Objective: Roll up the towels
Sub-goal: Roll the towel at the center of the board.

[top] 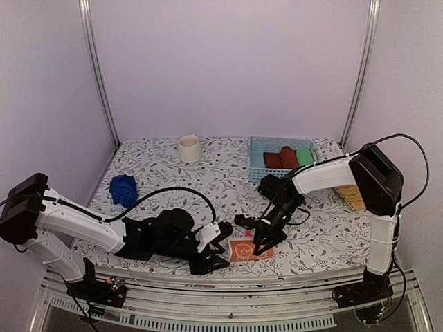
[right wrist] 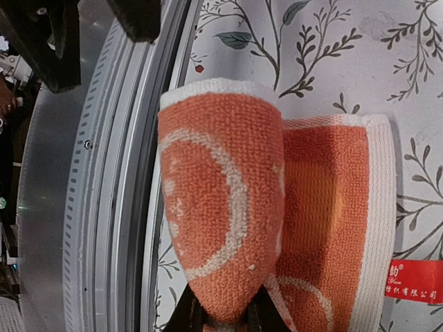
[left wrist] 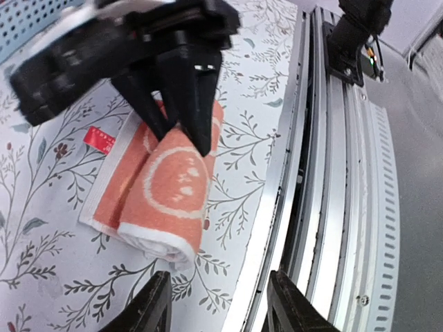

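two towels lie on the flowered surface [top: 208, 180]. the orange towel [left wrist: 173, 187] sits at 6 o'clock in the top view, right by the near edge and its metal rail [left wrist: 332, 207]. it is partly rolled: the rolled part lies on the rail side, and a flat strip with a white hem and a red label [left wrist: 98, 140] is spread beside it. the right pincer [left wrist: 181, 136] comes down on it from 12 o'clock, its two black fingers clamped on the far end of the roll. the left pincer [left wrist: 223, 304] lies low at 9 o'clock of that towel, its fingers spread apart and holding nothing. their tips are near the roll's open end; whether they touch it cannot be told. the blue towel [top: 124, 190] lies bunched at 9 o'clock of the surface, well apart from both pincers. at 1 o'clock stands a pale blue basket [top: 257, 173] with a red roll [top: 280, 158] and a green roll [top: 304, 156] inside. a cream cup [top: 189, 148] stands upright at 11 o'clock.
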